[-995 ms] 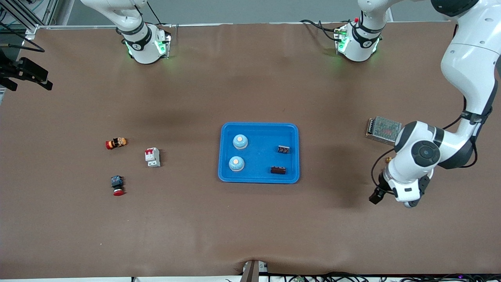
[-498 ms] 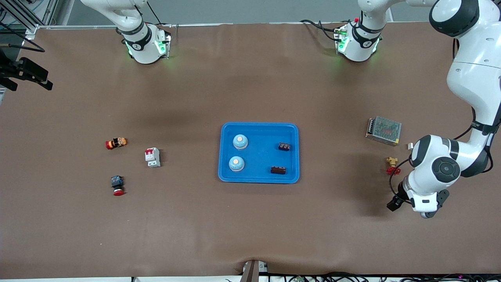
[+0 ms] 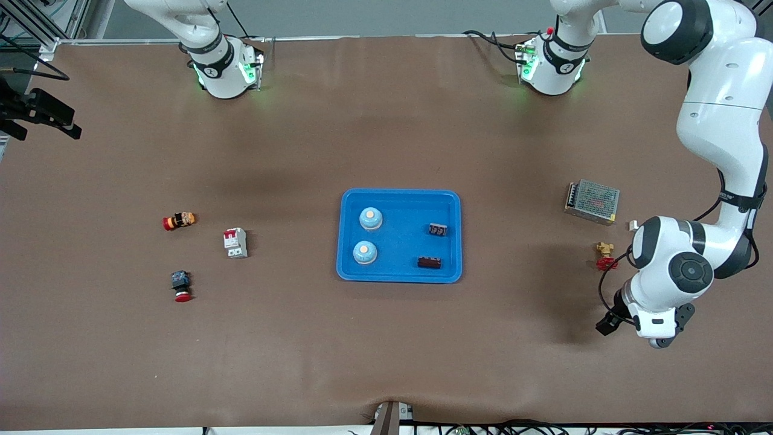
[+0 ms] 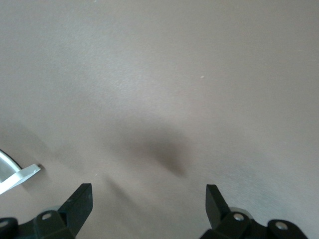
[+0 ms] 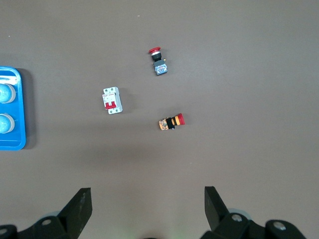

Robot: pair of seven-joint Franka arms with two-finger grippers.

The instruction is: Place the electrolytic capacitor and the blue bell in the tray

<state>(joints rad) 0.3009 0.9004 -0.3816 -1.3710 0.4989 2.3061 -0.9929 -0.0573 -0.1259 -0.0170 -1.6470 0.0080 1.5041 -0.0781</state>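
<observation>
The bright blue tray (image 3: pixel 401 205) lies mid-table. Two blue bells (image 3: pixel 371 218) (image 3: pixel 365 252) stand in it at the right arm's end. Two dark electrolytic capacitors (image 3: pixel 438 229) (image 3: pixel 429 262) lie in it at the left arm's end. My left gripper (image 4: pixel 148 191) is open and empty over bare brown table, well off the tray toward the left arm's end. My right gripper (image 5: pixel 148 194) is open and empty, high over the table, and shows at the left edge of the front view. The right wrist view shows the tray's end (image 5: pixel 12 134) with both bells (image 5: pixel 5 93) (image 5: pixel 4 123).
Toward the right arm's end lie a white and red breaker (image 3: pixel 235 243), a red push button on a black body (image 3: pixel 181 287) and an orange and red button (image 3: pixel 179 221). By the left arm sit a metal mesh power supply (image 3: pixel 592 201) and a brass valve (image 3: pixel 604 255).
The left arm has swung away from the tray toward its own end of the table, uncovering the brass valve. The parts in the tray and the right arm stay as they were.
</observation>
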